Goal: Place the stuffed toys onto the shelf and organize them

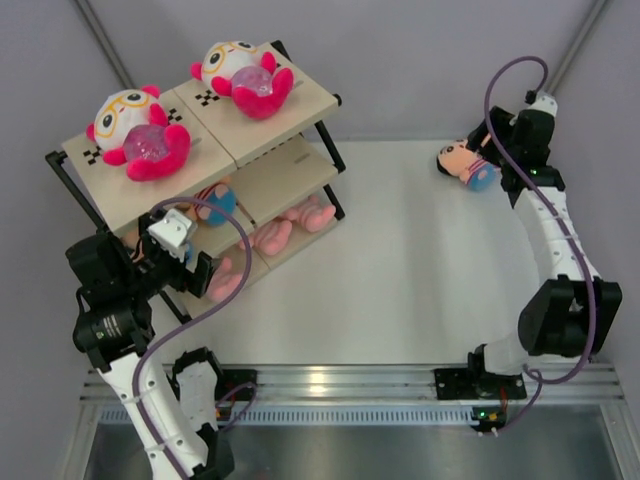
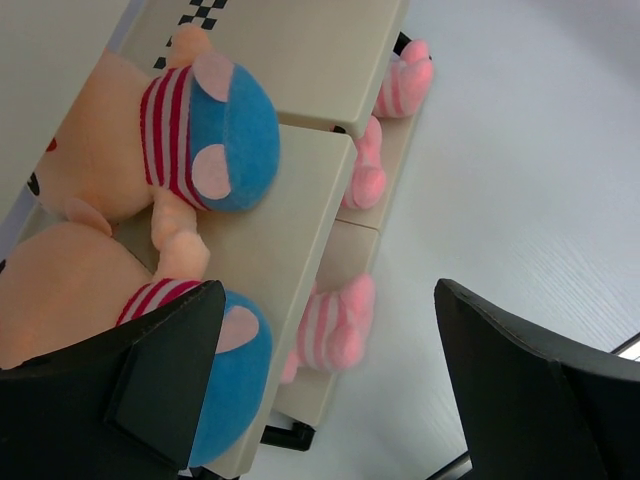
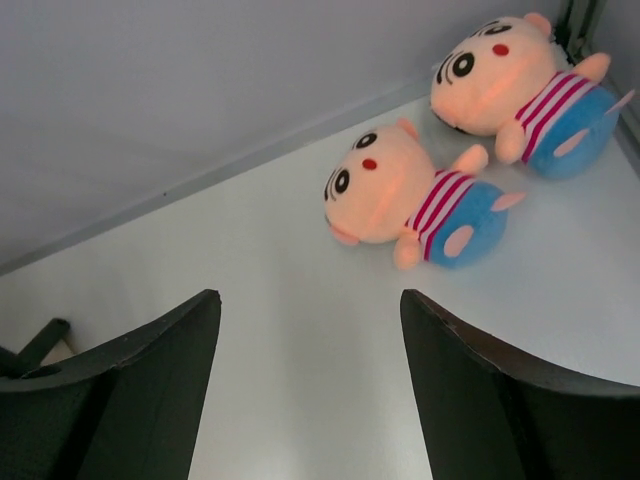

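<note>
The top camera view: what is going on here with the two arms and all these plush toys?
Two robot arms are putting stuffed toys onto the shelf. Two white-headed pink toys lie on its top boards, striped toys on the middle tier, pale pink ones on the lowest. The left gripper is open beside the middle tier and holds nothing. The right gripper, also open and empty, faces two more striped toys lying on the table at the far right.
</note>
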Controlling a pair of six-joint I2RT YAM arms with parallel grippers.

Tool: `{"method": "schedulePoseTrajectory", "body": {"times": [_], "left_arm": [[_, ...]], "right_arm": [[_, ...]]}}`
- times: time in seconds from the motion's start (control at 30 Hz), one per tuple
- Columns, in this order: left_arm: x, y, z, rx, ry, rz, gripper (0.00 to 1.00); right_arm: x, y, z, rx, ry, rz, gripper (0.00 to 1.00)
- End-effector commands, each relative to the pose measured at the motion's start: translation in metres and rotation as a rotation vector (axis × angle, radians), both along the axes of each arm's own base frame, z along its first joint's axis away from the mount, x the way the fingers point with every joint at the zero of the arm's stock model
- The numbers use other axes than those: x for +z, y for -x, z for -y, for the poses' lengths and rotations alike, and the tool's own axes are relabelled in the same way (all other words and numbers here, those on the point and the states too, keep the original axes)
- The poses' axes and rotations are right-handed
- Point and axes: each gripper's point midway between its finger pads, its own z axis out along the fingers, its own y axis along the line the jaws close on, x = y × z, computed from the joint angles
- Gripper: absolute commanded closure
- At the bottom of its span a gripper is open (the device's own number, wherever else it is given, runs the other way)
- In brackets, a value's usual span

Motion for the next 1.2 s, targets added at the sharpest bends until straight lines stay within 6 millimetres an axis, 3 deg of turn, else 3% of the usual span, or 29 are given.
{"method": "schedulePoseTrajectory", "body": {"times": [0.0, 0.03, 0.2, 0.33, 0.47, 0.53, 0.63, 0.67, 0.73, 0.77, 0.83, 1.0, 1.03, 1.17], "left_arm": [[0.009, -0.005, 0.005, -0.03, 0.039, 0.018, 0.08], [0.012, -0.006, 0.006, -0.032, 0.05, 0.016, 0.08], [0.034, 0.0, 0.016, -0.025, 0.132, 0.022, 0.07], [0.046, 0.016, 0.041, -0.125, 0.245, 0.017, 0.07], [0.056, 0.036, 0.063, -0.204, 0.319, 0.017, 0.06], [0.06, 0.041, 0.063, -0.176, 0.329, 0.02, 0.08], [0.076, 0.047, 0.059, -0.103, 0.276, 0.084, 0.08], [0.089, 0.049, 0.054, -0.057, 0.244, 0.127, 0.07], [0.099, 0.05, 0.047, 0.006, 0.213, 0.164, 0.06], [0.11, 0.054, 0.044, 0.039, 0.185, 0.203, 0.05], [0.115, 0.051, 0.024, 0.164, 0.141, 0.235, 0.05], [0.116, 0.055, -0.006, 0.346, 0.065, 0.283, 0.02], [0.117, 0.059, -0.013, 0.394, 0.048, 0.296, 0.02], [0.131, 0.072, -0.027, 0.483, -0.02, 0.363, 0.01]], "right_arm": [[-0.003, -0.033, 0.035, -0.023, -0.021, 0.017, 0.28], [-0.02, -0.048, 0.041, -0.026, -0.034, -0.012, 0.28], [-0.069, -0.091, 0.065, -0.064, -0.078, -0.083, 0.28], [-0.122, -0.129, 0.073, -0.078, -0.117, -0.159, 0.26], [-0.161, -0.147, 0.07, -0.066, -0.165, -0.2, 0.24], [-0.18, -0.149, 0.069, -0.068, -0.177, -0.222, 0.25], [-0.197, -0.145, 0.069, -0.069, -0.176, -0.243, 0.44], [-0.201, -0.143, 0.07, -0.072, -0.176, -0.248, 0.6], [-0.211, -0.135, 0.072, -0.08, -0.189, -0.266, 0.76], [-0.21, -0.132, 0.072, -0.081, -0.207, -0.263, 0.88], [-0.202, -0.123, 0.074, -0.084, -0.223, -0.244, 1.0], [-0.149, -0.104, 0.061, -0.06, -0.259, -0.12, 1.0], [-0.127, -0.095, 0.057, -0.052, -0.255, -0.08, 1.0], [-0.072, -0.069, 0.031, 0.003, -0.215, 0.003, 1.0]]}}
